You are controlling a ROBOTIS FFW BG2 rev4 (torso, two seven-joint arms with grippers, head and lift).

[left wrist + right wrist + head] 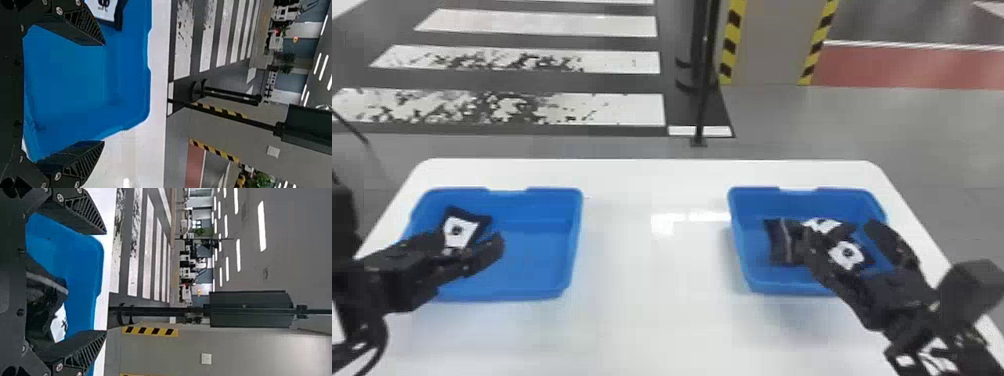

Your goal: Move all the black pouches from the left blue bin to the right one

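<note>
Left gripper (pixel 472 238) is spread wide over the left blue bin (pixel 547 293), where I see a white-labelled black pouch (pixel 460 231) toward the far left corner. I have the right gripper (pixel 842 229) wide too, above the black pouches (pixel 781 242) inside the right blue bin (pixel 767 287), on the same white bench (pixel 652 300).

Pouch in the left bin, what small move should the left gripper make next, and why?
Probably shift the left gripper toward the robot's left before lowering: its fingers are open, but in the left wrist view the pouch lies beyond one finger, outside the gap.
</note>
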